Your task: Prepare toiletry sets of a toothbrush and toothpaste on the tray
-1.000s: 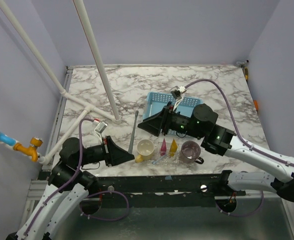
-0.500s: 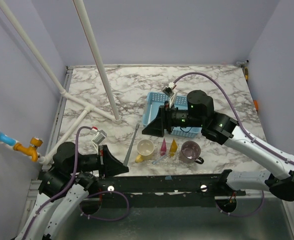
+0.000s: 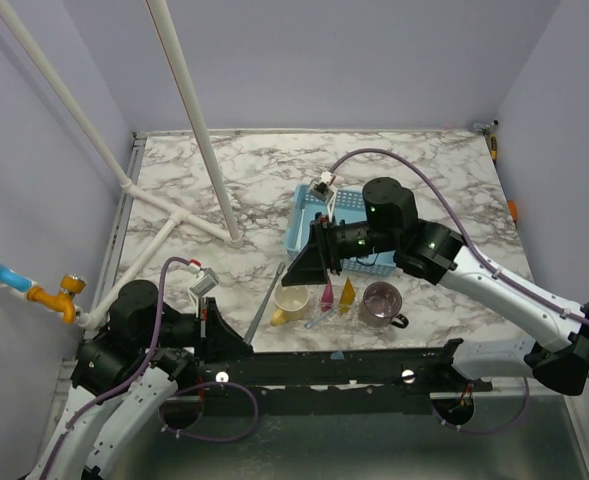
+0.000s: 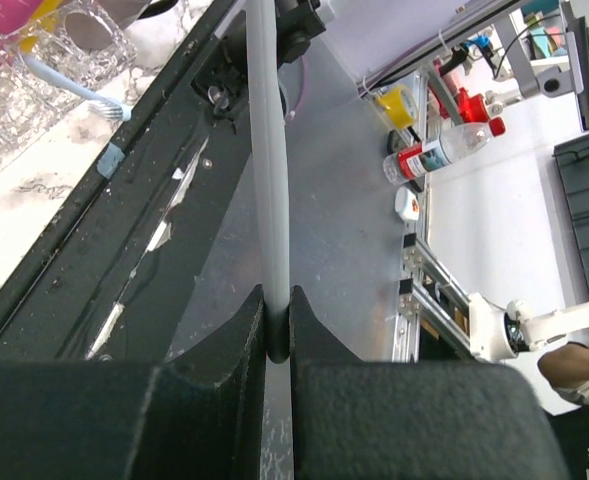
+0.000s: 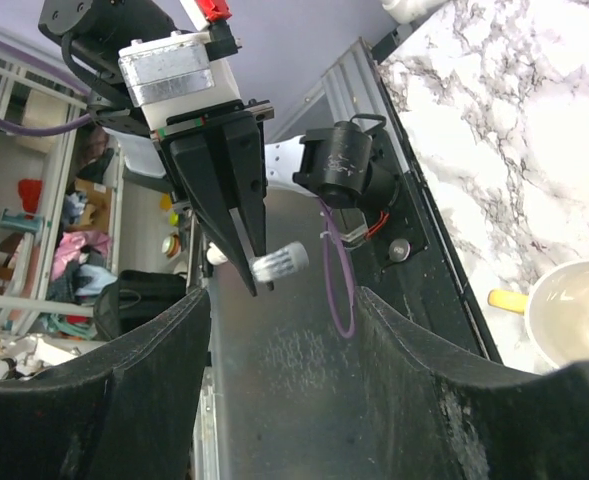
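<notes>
The grey brush (image 3: 266,300) is sticking up at a slant in the lower middle of the top view. I am pinching its low end tight in my left claw (image 3: 242,340), and the claw is closed all the way on it. In the left wrist view the brush is running straight up the middle of the frame from between my two fingers (image 4: 224,345).

The brush's top end is sitting just beside the upper left of the yellow mug (image 3: 292,302). My right claw (image 3: 288,280) is hanging there too, close to that end. It is spread wide open and is holding nothing.

The pink tube (image 3: 327,292) and the yellow tube (image 3: 347,292) are standing side by side, just right of the yellow mug. The pale blue brush (image 3: 319,320) is lying just below them. The purple mug (image 3: 381,302) is sitting on their right.

The blue tray (image 3: 304,210) is sitting in the middle of the top view, and my right arm is hiding part of it.
</notes>
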Motion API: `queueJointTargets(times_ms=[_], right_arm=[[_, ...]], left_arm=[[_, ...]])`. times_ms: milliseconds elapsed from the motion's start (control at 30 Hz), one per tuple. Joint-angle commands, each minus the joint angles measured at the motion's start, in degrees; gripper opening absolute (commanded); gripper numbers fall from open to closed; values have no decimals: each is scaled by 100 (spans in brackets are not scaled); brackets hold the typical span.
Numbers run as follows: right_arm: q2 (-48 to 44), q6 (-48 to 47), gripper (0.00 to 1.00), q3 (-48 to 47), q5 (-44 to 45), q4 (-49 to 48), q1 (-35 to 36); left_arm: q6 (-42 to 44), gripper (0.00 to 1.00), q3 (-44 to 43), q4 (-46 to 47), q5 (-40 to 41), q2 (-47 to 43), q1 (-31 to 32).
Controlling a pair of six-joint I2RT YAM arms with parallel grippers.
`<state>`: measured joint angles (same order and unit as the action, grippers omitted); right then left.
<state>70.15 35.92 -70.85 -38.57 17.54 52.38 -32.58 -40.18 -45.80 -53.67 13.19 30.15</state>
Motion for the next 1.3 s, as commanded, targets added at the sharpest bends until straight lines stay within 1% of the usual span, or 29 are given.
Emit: queueJointTargets(times_ms=[0,100,300,367,433,533,633,767,833,1067,1167,1267], right_arm=[[203,106,62,-184,-450,-88,-26],[266,160,61,-234,-528,-154,-24],[339,373,61,-314,-261,-115,-26],[407,495,59,-375,-221,-68,-26],[522,509,58,-547,-22,281,-24],[645,474,59,-756,376,779,-39],[770,643,59,-831,309,908,-52],[897,921,59,-860,369,905,-83],[945,1026,59,-869,311,813,-95],[1328,1295,59,-1036,235,706,-139],[1512,1372,59,-1087,152,707,-175],[1669,1407,59,-1163,56,720,-171]], left_arm=[[388,0,-121,-245,-340,104,35],[547,0,-186,-465,-292,154,35],[920,0,-446,-1062,276,286,35],[1058,0,-566,-1272,516,354,35],[1164,0,-771,-1520,886,412,35],[1370,0,-1068,-1885,1216,519,35],[1476,0,-1267,-2167,1817,634,55],[1449,0,-1264,-2209,2137,752,131],[1395,0,-1264,-2219,2416,762,290],[1130,0,-1343,-2299,3330,917,1164],[999,0,-1315,-2302,3635,1020,1594],[832,0,-1358,-2319,4103,1088,2047]])
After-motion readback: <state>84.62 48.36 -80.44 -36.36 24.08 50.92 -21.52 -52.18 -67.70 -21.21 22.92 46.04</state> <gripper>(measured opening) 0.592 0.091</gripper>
